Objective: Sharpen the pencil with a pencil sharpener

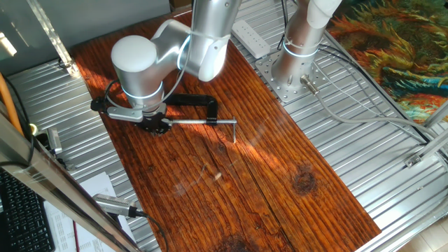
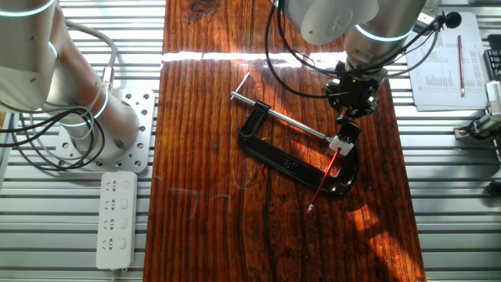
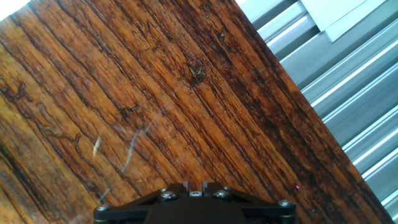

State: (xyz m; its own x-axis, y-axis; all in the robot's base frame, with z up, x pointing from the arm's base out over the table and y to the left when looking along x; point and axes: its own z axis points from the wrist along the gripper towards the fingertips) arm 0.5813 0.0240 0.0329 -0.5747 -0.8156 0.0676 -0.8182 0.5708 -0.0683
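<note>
The pencil (image 2: 326, 174) is a thin red stick lying slanted across the lower end of the black C-clamp (image 2: 286, 160). Its upper end sits in a small silver block at the clamp's screw end and its free end points away over the wood. My gripper (image 2: 343, 113) hangs low over the clamp's screw end, with its jaws nearly together near the pencil's upper end. In one fixed view my gripper (image 1: 155, 126) hides the pencil. The hand view shows only the fingers, bare wood and the ribbed metal table with some paper. The pencil sharpener is the small silver block that holds the pencil's upper end.
The clamp's steel rod (image 2: 282, 116) runs from the gripper up to a cross-handle. The wooden board (image 2: 235, 227) lies on a ribbed metal table (image 2: 446, 196). A second arm's base (image 2: 117, 129) and a white power strip (image 2: 115, 219) stand to the left. Papers and a red pen (image 2: 460, 63) lie at the far right.
</note>
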